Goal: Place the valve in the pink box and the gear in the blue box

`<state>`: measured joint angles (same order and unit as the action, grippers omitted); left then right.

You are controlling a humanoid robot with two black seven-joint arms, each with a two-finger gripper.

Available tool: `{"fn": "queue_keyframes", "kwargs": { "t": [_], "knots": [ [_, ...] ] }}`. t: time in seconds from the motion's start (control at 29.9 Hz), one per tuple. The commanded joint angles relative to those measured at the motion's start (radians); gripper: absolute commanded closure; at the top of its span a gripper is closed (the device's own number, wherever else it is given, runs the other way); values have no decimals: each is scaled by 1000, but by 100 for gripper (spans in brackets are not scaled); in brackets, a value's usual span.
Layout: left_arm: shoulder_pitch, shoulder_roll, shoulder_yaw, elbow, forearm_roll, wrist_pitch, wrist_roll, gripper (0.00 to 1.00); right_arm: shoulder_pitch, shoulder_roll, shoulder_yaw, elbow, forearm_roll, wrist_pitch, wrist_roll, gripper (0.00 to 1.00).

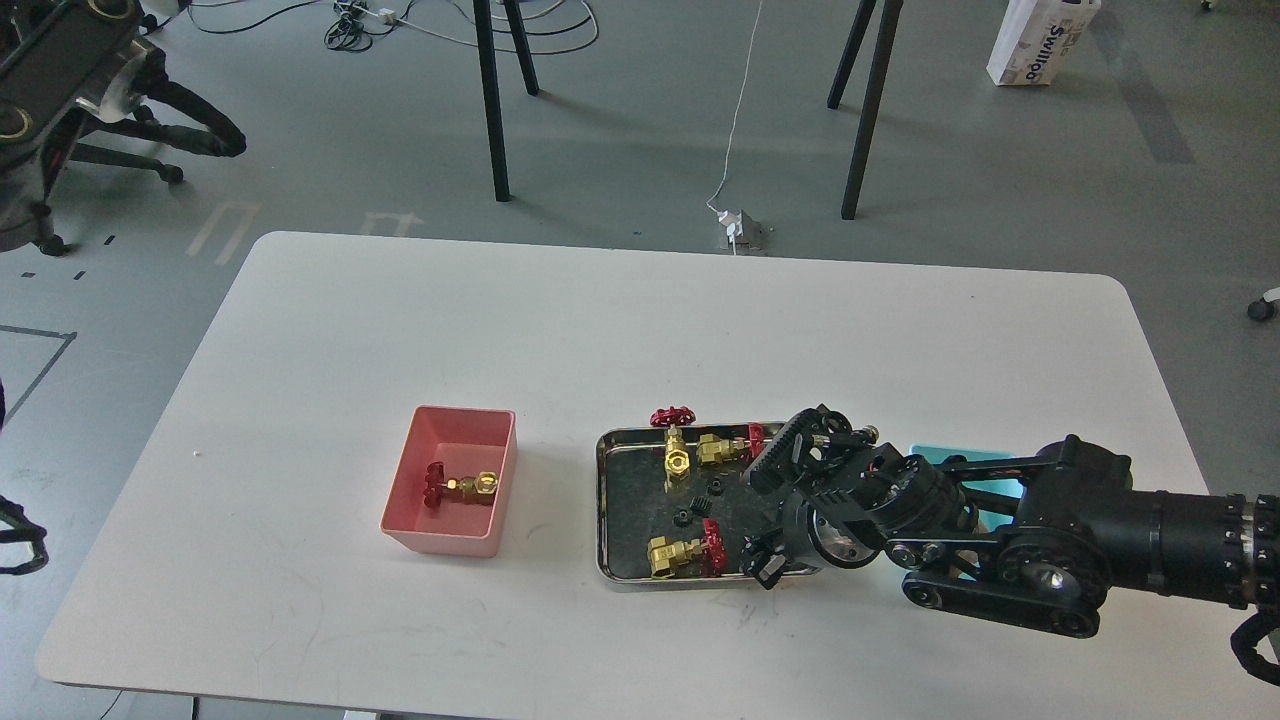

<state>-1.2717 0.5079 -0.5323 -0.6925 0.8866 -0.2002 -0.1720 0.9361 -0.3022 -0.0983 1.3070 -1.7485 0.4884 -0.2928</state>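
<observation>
My right gripper [768,512] is open over the right end of the steel tray [604,500], one finger at the far rim and one at the near rim. Nothing shows between the fingers. Three brass valves with red handwheels lie in the tray: one at the far rim [673,450], one beside it [722,449], one at the near side [683,552]. Small black gears [683,517] lie between them. A further valve [462,488] lies in the pink box [440,535], left of the tray. The blue box [958,457] is mostly hidden behind my right arm. My left gripper is out of view.
The white table [400,330] holds only the two boxes and the tray. Beyond its far edge are black stand legs [492,100], floor cables and a cardboard box [1035,40]. Another machine [60,90] stands at the far left.
</observation>
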Motion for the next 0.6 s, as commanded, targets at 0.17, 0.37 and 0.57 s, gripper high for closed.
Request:
{"fn": "queue_keyframes", "kwargs": {
  "t": [0.17,0.37,0.57],
  "knots": [
    [2,3,0,1,0,-1,0,9,15,-18,15,49,6,0,-16,90],
    [11,3,0,1,0,-1,-1,9,39,-150,112,158,43,0,-20,90],
    [11,3,0,1,0,-1,-3,9,36,-430,224,297,134,0,-19,90]
  ]
}}
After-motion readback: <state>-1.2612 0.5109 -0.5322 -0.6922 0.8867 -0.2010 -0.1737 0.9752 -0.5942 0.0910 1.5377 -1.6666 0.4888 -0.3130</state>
